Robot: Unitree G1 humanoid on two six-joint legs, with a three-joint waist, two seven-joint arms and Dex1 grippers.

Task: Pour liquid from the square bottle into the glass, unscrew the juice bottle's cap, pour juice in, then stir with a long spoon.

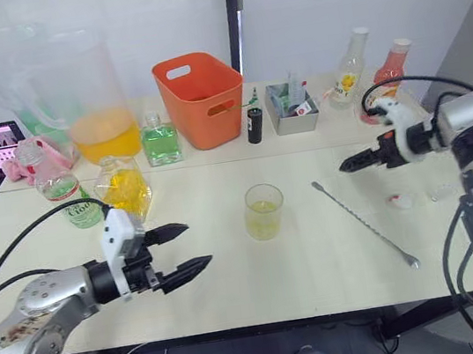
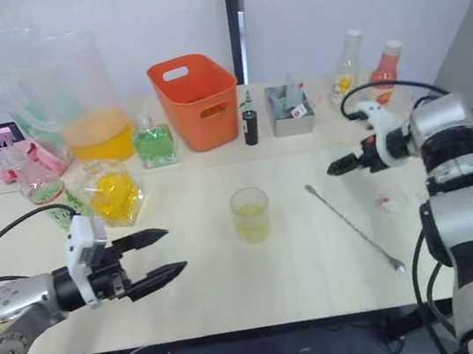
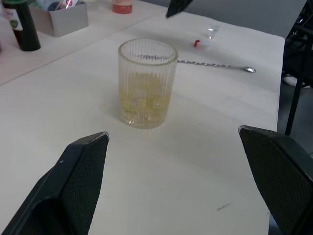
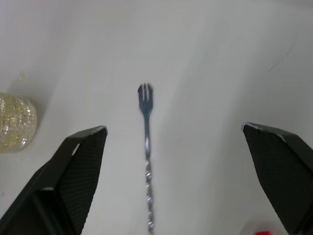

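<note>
Standing near the centre of the head-camera frame, the glass (image 1: 265,211) is seen upright on the pale table (image 1: 235,284), ribbed and about half full of yellowish liquid. At the lower left of the frame the left gripper (image 1: 183,251) is held above the table with its two black fingers spread wide and nothing between them; it is pointed towards the glass, which is well apart from it. In the left wrist view the glass (image 3: 147,83) is framed between the two parted fingers (image 3: 73,186).

At the right of the frame the right gripper (image 1: 348,163) is held above the table, empty, its tips aimed towards the centre. Its fingers (image 4: 73,176) are shown spread wide in the right wrist view, with the forked end of the long spoon (image 4: 145,147) lying between them below.

The long spoon (image 1: 364,223) is laid flat on the table, right of the glass and apart from it, running diagonally from beside the glass down to the lower right. A small red and white cap (image 1: 399,201) is seen on the table just right of the spoon.

At the upper left, the square bottle (image 1: 160,140) with green liquid is stood beside the orange basket (image 1: 201,99). A bottle of yellow juice (image 1: 123,187) is seen left of the glass, near a large pitcher (image 1: 90,101) of orange liquid.
</note>
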